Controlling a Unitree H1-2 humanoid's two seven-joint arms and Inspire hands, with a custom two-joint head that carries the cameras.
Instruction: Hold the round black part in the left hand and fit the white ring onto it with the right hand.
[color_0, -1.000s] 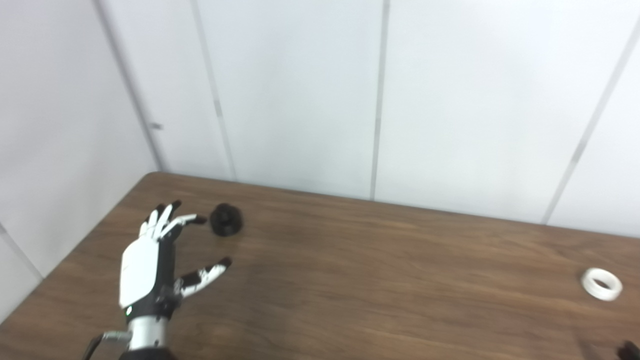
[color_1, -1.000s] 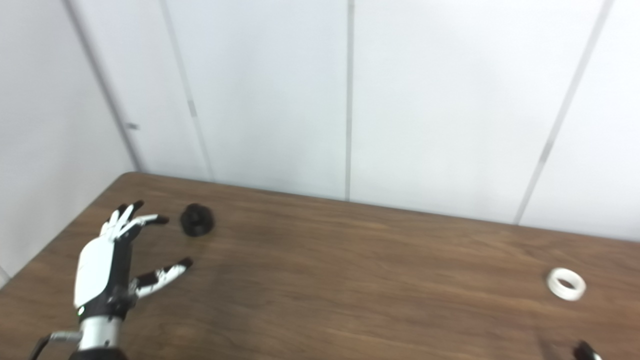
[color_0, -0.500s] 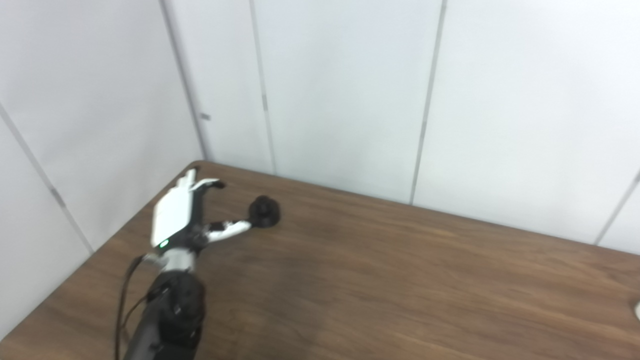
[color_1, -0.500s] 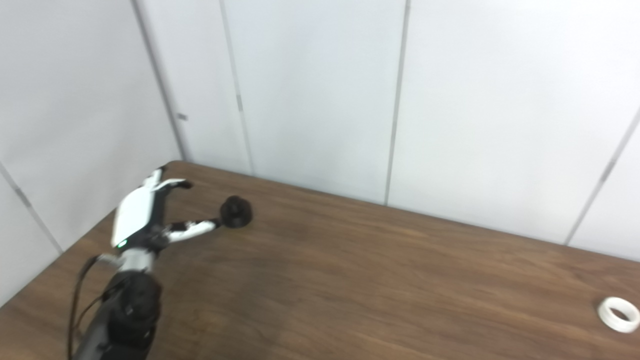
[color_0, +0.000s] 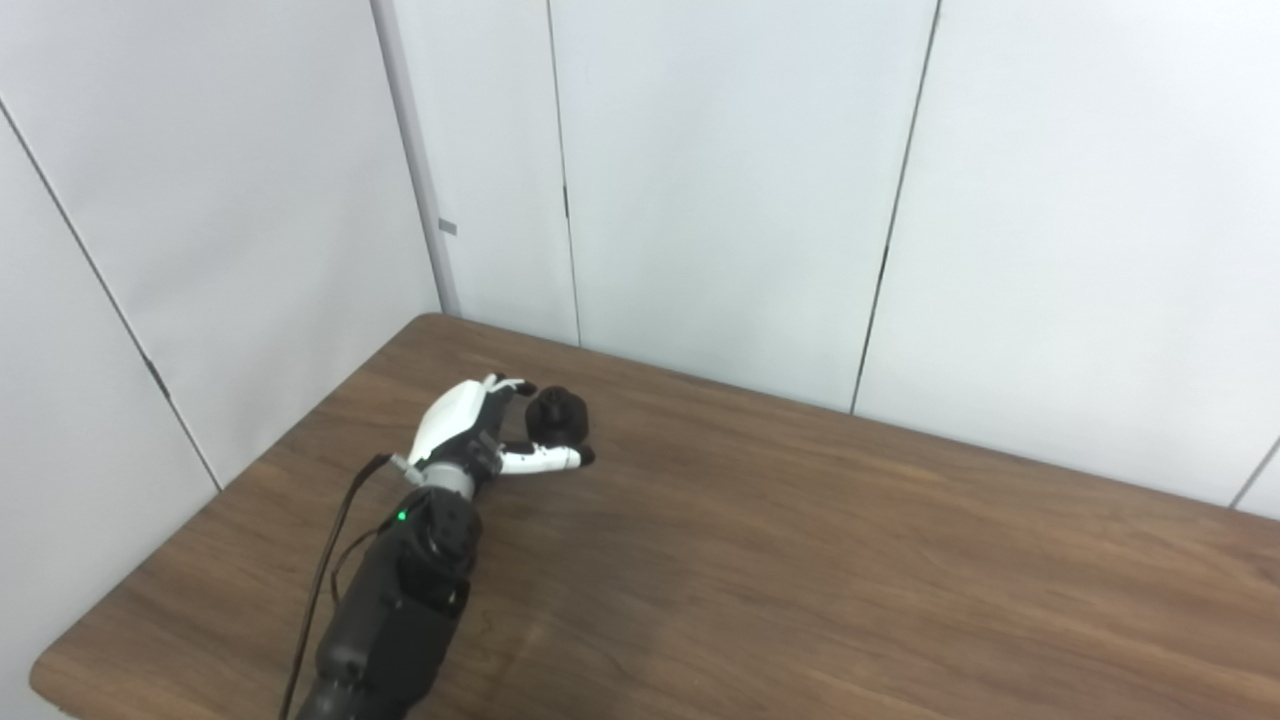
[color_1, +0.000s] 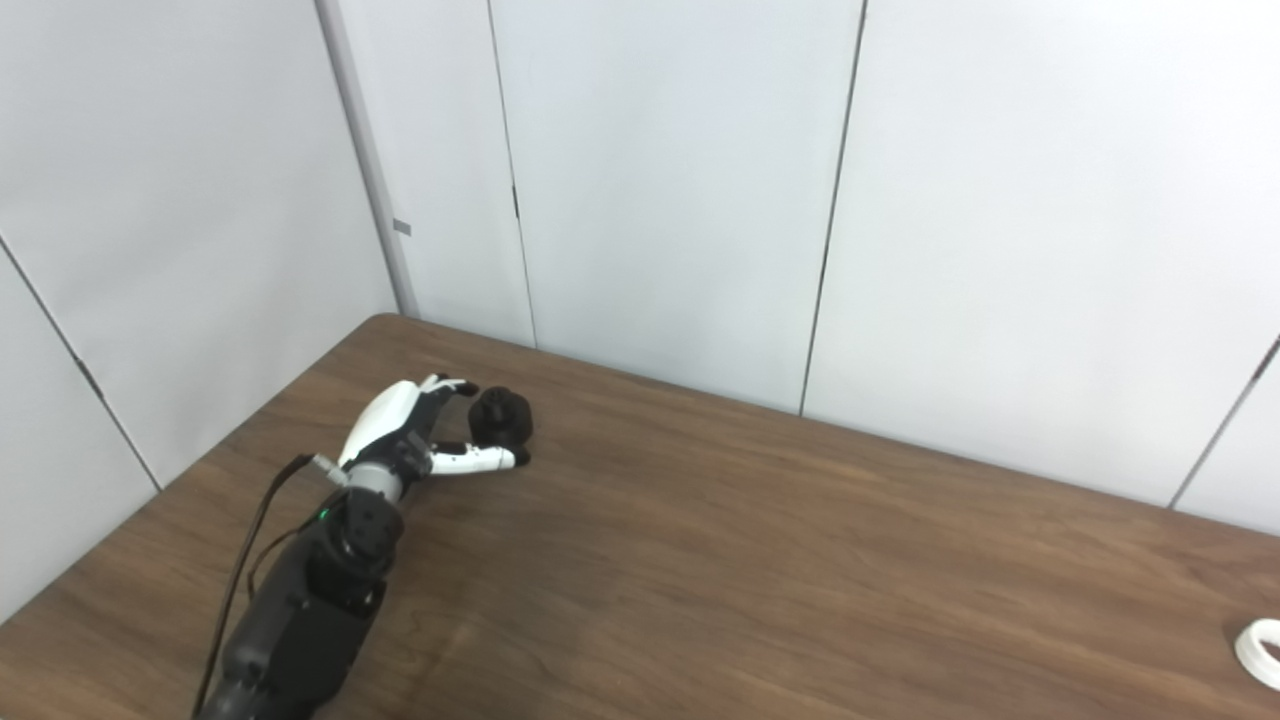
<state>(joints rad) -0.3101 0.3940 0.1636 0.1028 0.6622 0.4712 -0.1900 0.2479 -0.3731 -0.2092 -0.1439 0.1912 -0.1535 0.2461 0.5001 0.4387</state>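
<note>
The round black part (color_0: 558, 413) sits on the brown table (color_0: 820, 570) near its far left corner. My left hand (color_0: 468, 432) reaches it from the left, palm turned toward it. Its fingers (color_0: 515, 386) curl close to the part's upper left side and the thumb (color_0: 545, 459) stretches along the table just in front of it. The part lies between them; the fingers are still apart, so the hand is open. The white ring (color_1: 1260, 652) lies at the right edge of the right eye view, cut off by the frame. My right hand is out of sight.
White wall panels (color_0: 720, 200) stand right behind the table's far edge and along its left side. The table's left edge (color_0: 230, 490) runs close to my left forearm (color_0: 395, 610). A black cable (color_0: 320, 590) hangs beside the arm.
The camera has turned left, so the ring slid toward the right edge. My left hand has moved forward to the black part, and its fingers and thumb now bracket it.
</note>
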